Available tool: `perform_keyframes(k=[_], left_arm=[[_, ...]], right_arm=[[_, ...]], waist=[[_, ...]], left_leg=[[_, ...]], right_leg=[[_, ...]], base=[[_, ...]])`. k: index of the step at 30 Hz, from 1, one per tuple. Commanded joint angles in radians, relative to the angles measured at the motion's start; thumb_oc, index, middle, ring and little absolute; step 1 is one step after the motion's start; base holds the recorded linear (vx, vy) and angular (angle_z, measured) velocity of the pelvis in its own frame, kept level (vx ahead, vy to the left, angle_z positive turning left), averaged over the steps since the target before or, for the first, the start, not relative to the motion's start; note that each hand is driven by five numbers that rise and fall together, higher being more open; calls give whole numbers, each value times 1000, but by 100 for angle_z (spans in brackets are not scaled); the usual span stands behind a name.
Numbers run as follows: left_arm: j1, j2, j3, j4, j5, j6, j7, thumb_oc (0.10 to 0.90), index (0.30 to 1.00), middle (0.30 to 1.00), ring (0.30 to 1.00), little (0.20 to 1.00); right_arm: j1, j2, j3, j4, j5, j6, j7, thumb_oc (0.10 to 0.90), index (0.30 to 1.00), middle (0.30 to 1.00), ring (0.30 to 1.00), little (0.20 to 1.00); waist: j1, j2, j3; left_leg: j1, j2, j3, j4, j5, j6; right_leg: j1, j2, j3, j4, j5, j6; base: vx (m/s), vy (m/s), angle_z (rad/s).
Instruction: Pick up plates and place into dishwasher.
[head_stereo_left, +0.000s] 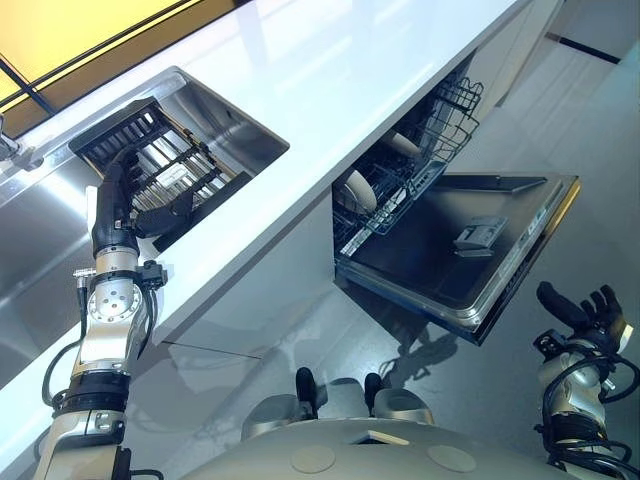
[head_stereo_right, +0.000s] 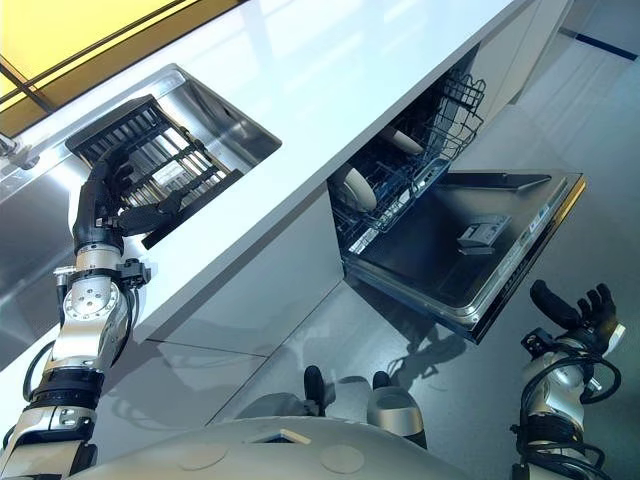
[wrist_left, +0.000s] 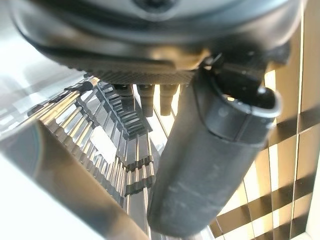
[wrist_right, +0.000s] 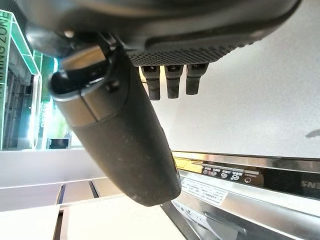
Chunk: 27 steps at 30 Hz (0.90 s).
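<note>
The counter (head_stereo_left: 330, 70) is crossed by the left robot hand (head_stereo_left: 125, 190), which is held with fingers spread over the rack (head_stereo_left: 150, 150) in the sink (head_stereo_left: 235, 125). No plate can be made out under it. Plates (head_stereo_left: 360, 188) are already stood in the dishwasher (head_stereo_left: 470, 250), well to its right. A plate's rim should be located first, then pinched firmly. The right robot hand (head_stereo_left: 585, 310) is held open and empty, low beside the door.

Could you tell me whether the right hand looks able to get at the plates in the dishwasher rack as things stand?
Probably not without moving. The right hand hangs open, low beyond the lowered dishwasher door, which lies between it and the plates in the rack. Above the door the way looks free.
</note>
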Motion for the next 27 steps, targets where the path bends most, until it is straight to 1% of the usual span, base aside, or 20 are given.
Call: perform_keyframes(k=[1,3,5,8,9,10,11,12,14,17,20,24,25,26,27], left_arm=[[-75,58,52,13,-55,-144,71,800,900,900,900,900],[-88,53,54,5,-87,-190,104,800,900,900,900,900],[-108,55,64,-17,-112,-225,125,800,900,900,900,900],[-149,71,86,-51,-162,-261,122,800,900,900,900,900],[-171,77,93,-72,-203,-268,110,800,900,900,900,900],[-180,79,95,-76,-223,-268,103,800,900,900,900,900],[-199,81,99,-94,-263,-262,88,800,900,900,900,900],[-208,83,101,-97,-287,-262,79,800,900,900,900,900],[-236,89,105,-115,-345,-254,72,800,900,900,900,900],[-254,95,107,-120,-388,-257,66,800,900,900,900,900],[-266,102,101,-115,-394,-265,59,800,900,900,900,900],[-274,116,91,-106,-390,-259,63,800,900,900,900,900],[-276,121,86,-104,-394,-258,65,800,900,900,900,900],[-278,125,84,-102,-393,-258,66,800,900,900,900,900],[-282,131,82,-101,-394,-251,66,800,900,900,900,900]], right_arm=[[-79,-119,-62,-17,74,-119,24,800,900,900,900,900],[-104,-147,-62,20,127,-112,84,800,900,900,900,900],[-131,-166,-57,48,197,-110,150,800,900,900,900,900],[-171,-172,-41,64,336,-99,254,800,900,900,900,900],[-189,-167,-41,78,422,-81,325,800,900,900,900,900],[-197,-169,-42,91,462,-68,363,800,900,900,900,900],[-211,-165,-49,118,535,-34,435,800,900,900,900,900],[-220,-170,-50,134,573,-16,471,800,900,900,900,900],[-243,-167,-52,170,682,51,560,800,900,900,900,900],[-266,-169,-45,205,748,106,624,800,900,900,900,900],[-310,-172,-27,249,812,173,677,800,900,900,900,900],[-355,-174,1,263,847,205,699,800,900,900,900,900],[-369,-172,12,264,860,223,712,800,900,900,900,900],[-376,-172,18,265,865,230,722,800,900,900,900,900],[-391,-167,34,262,877,256,755,800,900,900,900,900]], waist=[[15,32,-4],[20,52,19],[25,66,48],[32,78,95],[37,86,119],[38,87,123],[44,96,143],[47,99,150],[55,113,182],[63,116,197],[78,122,230],[89,125,249],[94,128,255],[95,126,258],[102,126,263]], left_leg=[[-17,-41,-31,148,-207,12],[-51,-44,-40,177,-204,6],[-86,-47,-50,202,-203,3],[-157,-46,-58,247,-198,-4],[-193,-45,-62,273,-194,-8],[-211,-47,-63,287,-196,-9],[-243,-48,-67,312,-194,-11],[-264,-50,-69,328,-195,-13],[-319,-56,-76,365,-189,-17],[-372,-65,-79,396,-186,-18],[-434,-75,-85,428,-176,-21],[-476,-82,-86,445,-169,-22],[-488,-82,-85,444,-162,-21],[-491,-85,-85,448,-169,-20],[-503,-85,-84,445,-158,-18]], right_leg=[[-146,28,-79,290,-187,2],[-174,21,-84,324,-199,-9],[-206,18,-85,356,-211,-20],[-271,14,-89,412,-228,-39],[-306,13,-93,446,-235,-49],[-325,11,-95,464,-240,-52],[-357,11,-99,497,-247,-60],[-378,9,-101,519,-254,-64],[-440,10,-107,578,-265,-77],[-498,5,-112,627,-274,-85],[-565,0,-114,678,-274,-90],[-608,-5,-110,707,-276,-89],[-619,-7,-110,708,-270,-88],[-624,-9,-107,716,-278,-86],[-636,-10,-107,716,-268,-85]], base=[[0,0,0],[-57,24,1],[-128,-18,6],[-220,-35,17],[-213,-35,13],[-210,-30,10],[-149,-15,8],[-200,-9,8],[-174,-5,13],[-120,-7,12],[-126,12,6],[-74,25,7],[-40,24,4],[-70,29,-2],[-64,19,-6]])
